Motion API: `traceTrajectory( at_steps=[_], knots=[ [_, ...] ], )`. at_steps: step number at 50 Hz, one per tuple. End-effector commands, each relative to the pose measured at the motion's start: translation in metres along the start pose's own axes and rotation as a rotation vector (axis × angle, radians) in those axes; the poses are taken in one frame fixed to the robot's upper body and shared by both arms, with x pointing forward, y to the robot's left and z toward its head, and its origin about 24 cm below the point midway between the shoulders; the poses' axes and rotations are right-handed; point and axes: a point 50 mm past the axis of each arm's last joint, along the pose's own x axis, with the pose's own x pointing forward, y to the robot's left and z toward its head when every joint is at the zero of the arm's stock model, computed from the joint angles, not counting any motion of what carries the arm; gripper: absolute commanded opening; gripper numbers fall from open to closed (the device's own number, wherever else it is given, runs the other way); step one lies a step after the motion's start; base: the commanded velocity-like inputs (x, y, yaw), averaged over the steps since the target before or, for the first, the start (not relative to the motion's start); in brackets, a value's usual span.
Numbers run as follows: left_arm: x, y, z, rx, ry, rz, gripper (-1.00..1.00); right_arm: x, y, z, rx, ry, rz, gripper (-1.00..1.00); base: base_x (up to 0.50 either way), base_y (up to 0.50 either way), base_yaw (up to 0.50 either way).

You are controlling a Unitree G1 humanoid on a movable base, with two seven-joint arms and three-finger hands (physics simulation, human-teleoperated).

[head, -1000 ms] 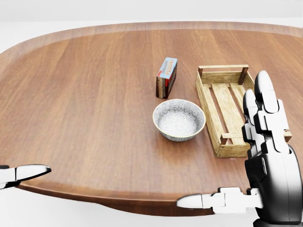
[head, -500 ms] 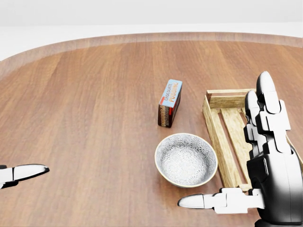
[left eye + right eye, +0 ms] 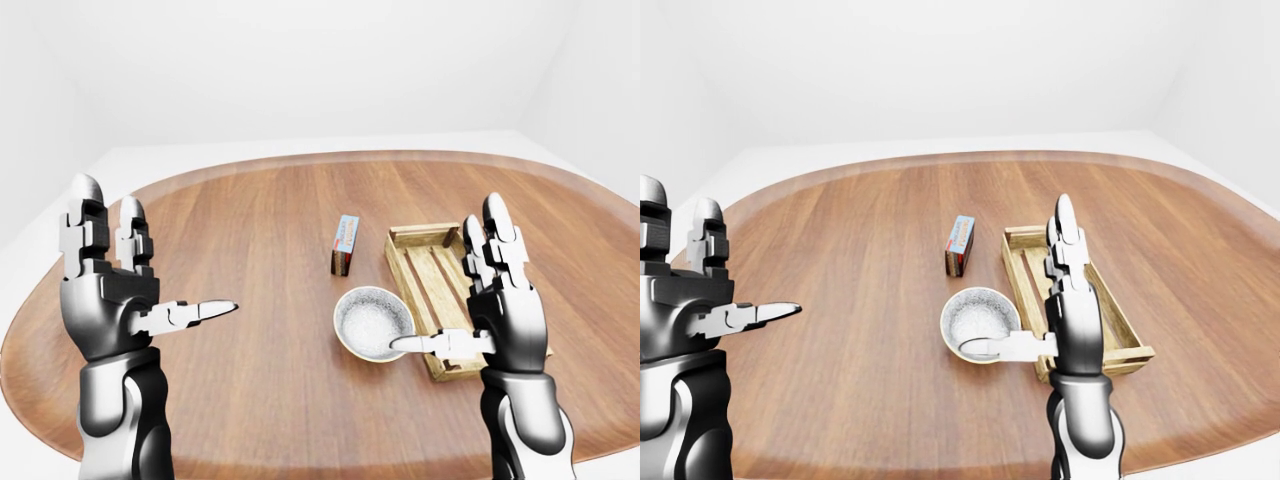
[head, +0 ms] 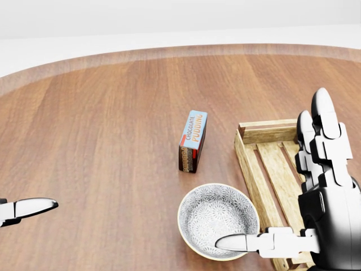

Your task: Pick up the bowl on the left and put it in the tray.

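The whole head view has shifted since a moment ago, so the camera has moved: everything sits lower in the frame. The brown table fills the picture. The wooden tray lies at the lower right. The right robot hand stands released, fingers upright, its thumb crossing the bowl's rim in the picture. The left robot hand is likewise spread, holding nothing. The bowl rests at bottom centre, just left of the tray, below the pudding box.
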Motion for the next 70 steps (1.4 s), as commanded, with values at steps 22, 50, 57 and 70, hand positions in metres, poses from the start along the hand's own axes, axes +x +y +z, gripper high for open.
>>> traceTrajectory(
  at_steps=[22, 50, 57, 70],
  knots=[
    [0.0, -0.001, -0.003, 0.004, 0.015, -0.006, 1.0, -0.01, 0.02, 0.051, -0.616, -0.049, 0.36, 1.0, 0.0, 0.0, 0.0],
    [0.002, 0.002, 0.0, 0.0, -0.002, 0.004, 1.0, -0.023, 0.026, 0.027, -1.108, 0.245, 0.411, 1.0, 0.0, 0.0, 0.0],
    [0.002, 0.002, 0.0, 0.0, -0.001, 0.005, 1.0, -0.026, 0.028, 0.015, -1.093, 0.286, 0.47, 1.0, 0.0, 0.0, 0.0],
    [0.002, 0.003, 0.0, 0.0, -0.001, 0.007, 1.0, -0.031, 0.035, -0.001, -1.069, 0.328, 0.568, 1.0, 0.0, 0.0, 0.0]
  ],
)
